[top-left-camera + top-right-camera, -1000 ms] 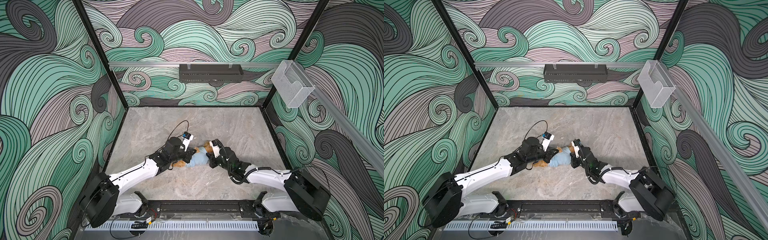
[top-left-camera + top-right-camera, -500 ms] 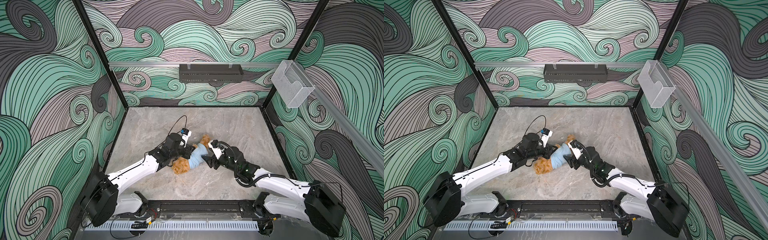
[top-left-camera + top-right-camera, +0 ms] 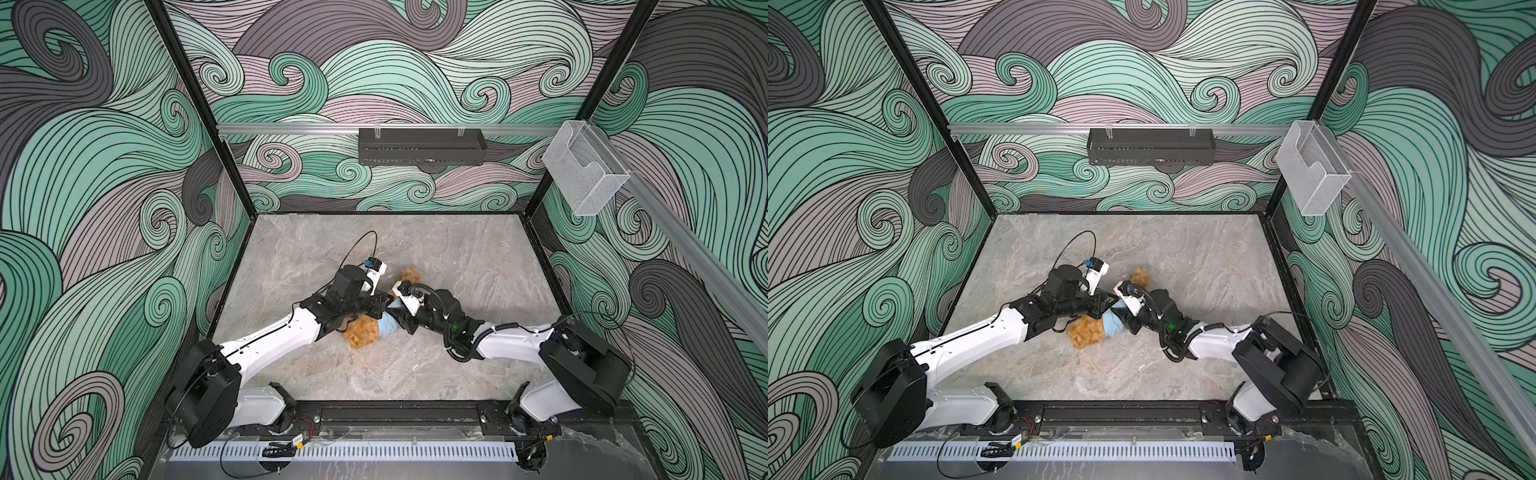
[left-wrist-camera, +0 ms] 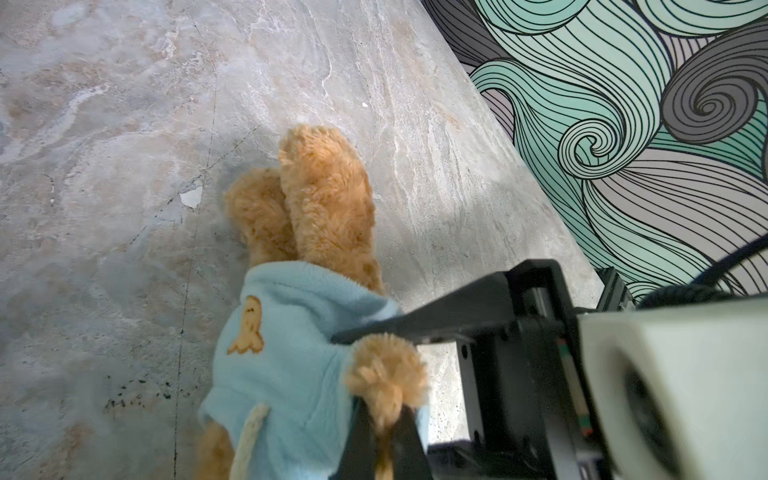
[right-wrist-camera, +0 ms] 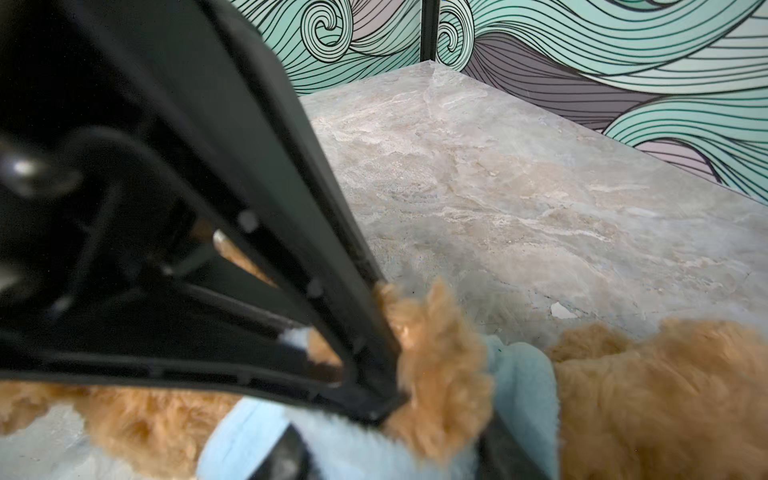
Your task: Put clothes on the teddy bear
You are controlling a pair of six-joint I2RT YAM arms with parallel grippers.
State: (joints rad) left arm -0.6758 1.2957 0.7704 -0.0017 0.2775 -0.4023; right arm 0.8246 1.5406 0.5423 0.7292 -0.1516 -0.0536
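The teddy bear (image 3: 362,337) (image 3: 1086,331) lies on the marble table between both arms, head toward the front, legs (image 4: 328,199) toward the back. A light blue shirt (image 3: 388,328) (image 3: 1112,326) (image 4: 282,353) with a small bear patch covers its trunk. My left gripper (image 4: 384,432) (image 3: 384,303) is shut on the furry paw sticking out of a sleeve. My right gripper (image 5: 395,453) (image 3: 400,322) sits at that same sleeve (image 5: 519,374), its jaws apart on either side of the paw and fabric. The bear's face is hidden.
A black tray (image 3: 422,146) hangs on the back wall rail. A silver-grey wire mesh holder (image 3: 584,174) is fixed to the right wall. The left wrist cable (image 3: 361,249) loops above the table. A small white chip (image 4: 192,196) lies near the bear's feet.
The bear still lies head toward the front and legs toward the back. My right gripper let go and now stands with jaws apart at the sleeve. The left stayed shut on the paw.
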